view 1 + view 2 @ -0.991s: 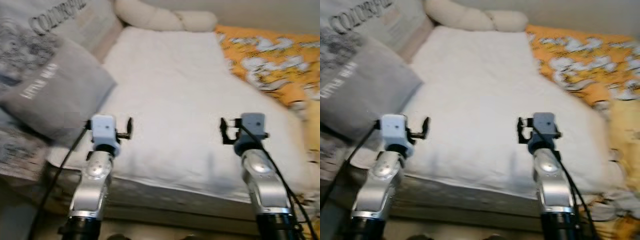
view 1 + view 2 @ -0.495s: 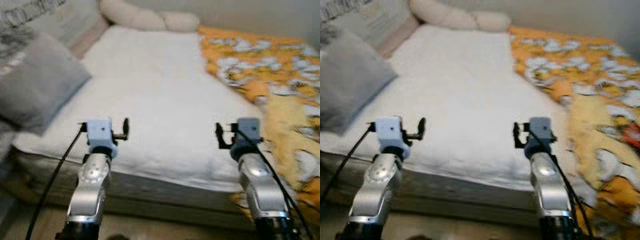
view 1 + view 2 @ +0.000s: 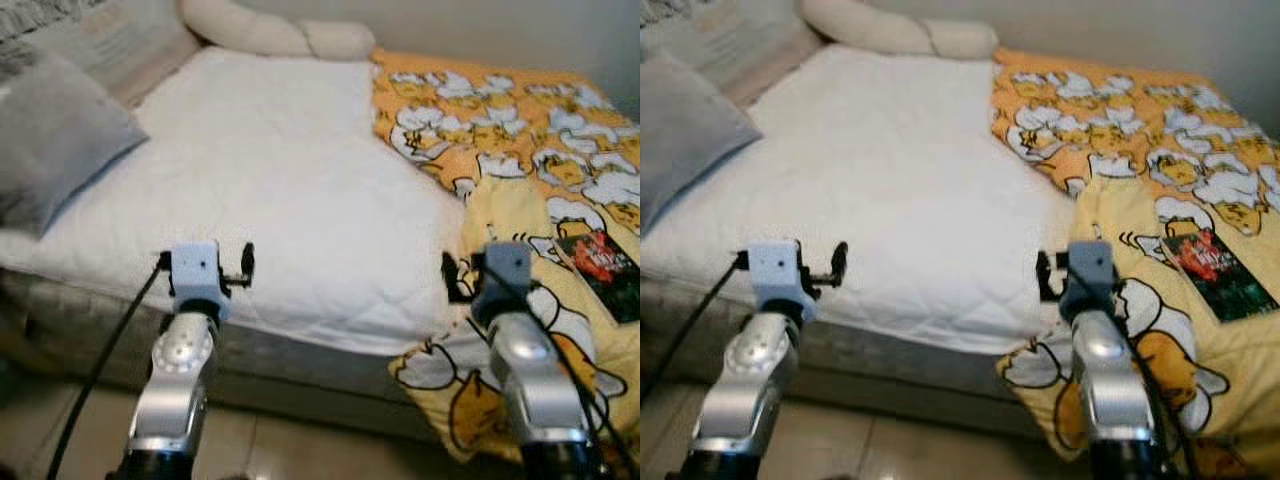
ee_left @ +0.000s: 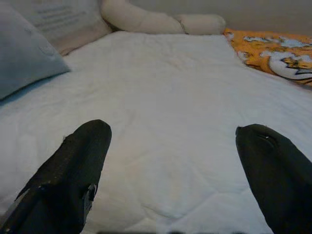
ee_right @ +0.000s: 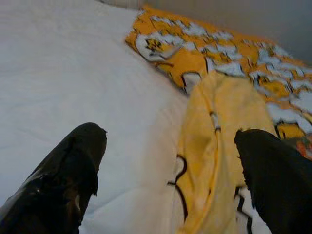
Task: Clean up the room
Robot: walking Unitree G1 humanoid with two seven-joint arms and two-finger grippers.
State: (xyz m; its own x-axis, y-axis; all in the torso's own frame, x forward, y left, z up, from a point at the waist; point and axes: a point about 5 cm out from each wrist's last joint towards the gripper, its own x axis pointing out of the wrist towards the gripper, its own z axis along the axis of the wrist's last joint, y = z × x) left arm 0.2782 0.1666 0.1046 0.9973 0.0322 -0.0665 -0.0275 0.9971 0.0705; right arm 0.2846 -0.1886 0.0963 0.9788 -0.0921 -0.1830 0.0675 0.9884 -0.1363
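I am looking down from the robot's head at a bed covered by a white quilted mattress pad. Both silver arms reach forward over its near edge. My left gripper hangs above the white pad, its two black fingers spread wide apart with nothing between them. My right gripper is likewise spread wide and empty, held over the spot where the white pad meets an orange and yellow cartoon-duck blanket. That blanket covers the right side of the bed and spills over the near edge toward the floor. A dark rectangular book with a red and green cover lies flat on the blanket, to the right of my right arm. On the left side of the bed sits a grey square pillow. A long cream bolster cushion lies across the far end against the wall. Pale floor tiles show below the bed.
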